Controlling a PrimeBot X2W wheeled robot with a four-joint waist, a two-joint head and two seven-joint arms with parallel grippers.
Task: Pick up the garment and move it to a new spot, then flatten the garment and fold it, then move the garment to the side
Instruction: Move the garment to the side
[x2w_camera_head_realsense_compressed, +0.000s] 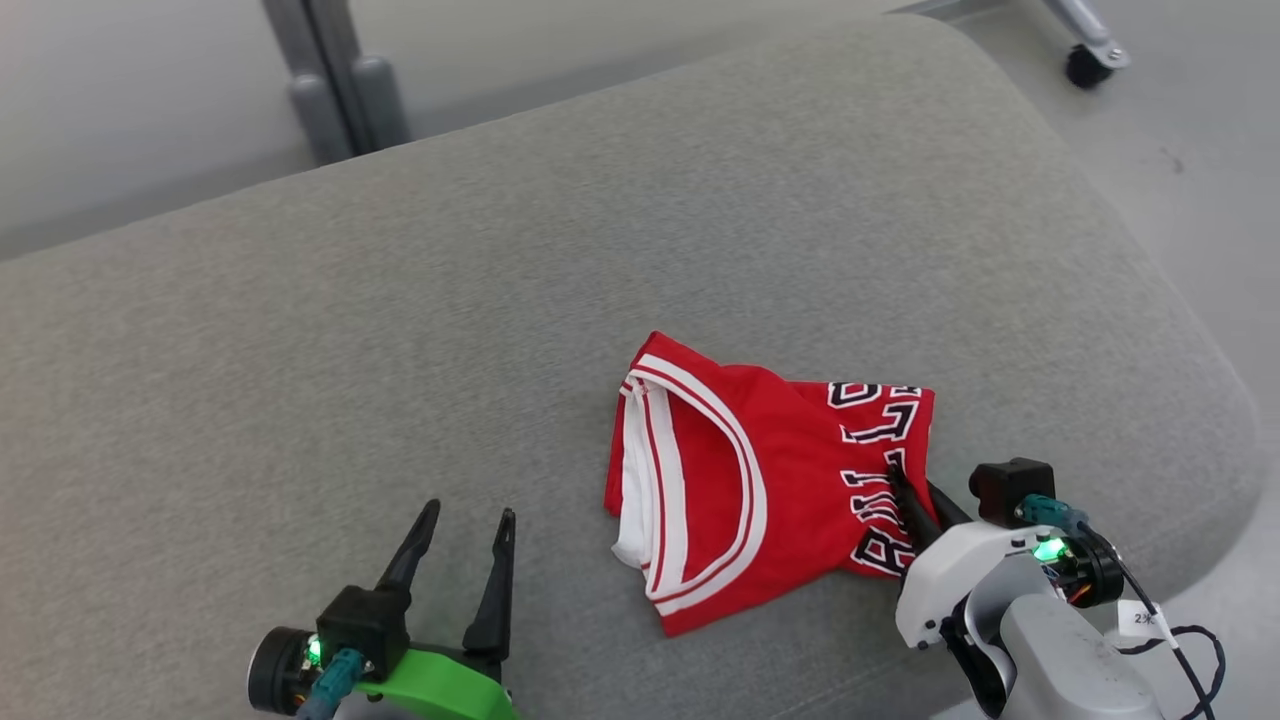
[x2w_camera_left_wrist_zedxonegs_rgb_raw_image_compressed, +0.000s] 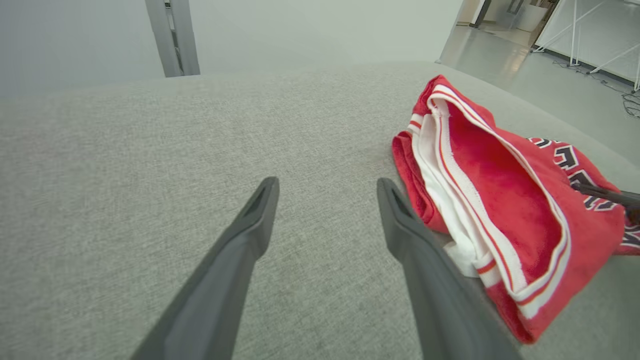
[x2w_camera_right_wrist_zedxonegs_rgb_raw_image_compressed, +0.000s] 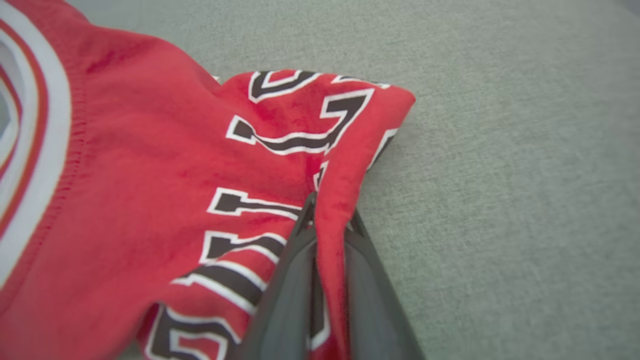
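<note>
On the broad grey woven cushion (x2w_camera_head_realsense_compressed: 400, 330), near its right front edge, lies a crumpled red jersey (x2w_camera_head_realsense_compressed: 760, 480) with white-striped trim and black lettering. The right gripper (x2w_camera_right_wrist_zedxonegs_rgb_raw_image_compressed: 330, 210) is clamped on a raised fold of its lettered side; the left gripper (x2w_camera_head_realsense_compressed: 470, 512), jaws wide apart, sits empty beside the trimmed opening.

Head view: high, facing forward-down over grey cushion (x2w_camera_head_realsense_compressed: 400, 350), whole garment (x2w_camera_head_realsense_compressed: 760, 480) lower right of centre. Left wrist view: low, skimming along left claw (x2w_camera_left_wrist_zedxonegs_rgb_raw_image_compressed: 327, 187), garment at frame right. Right wrist view: very close along right claw (x2w_camera_right_wrist_zedxonegs_rgb_raw_image_compressed: 330, 210). All share garment's lettered side.
</note>
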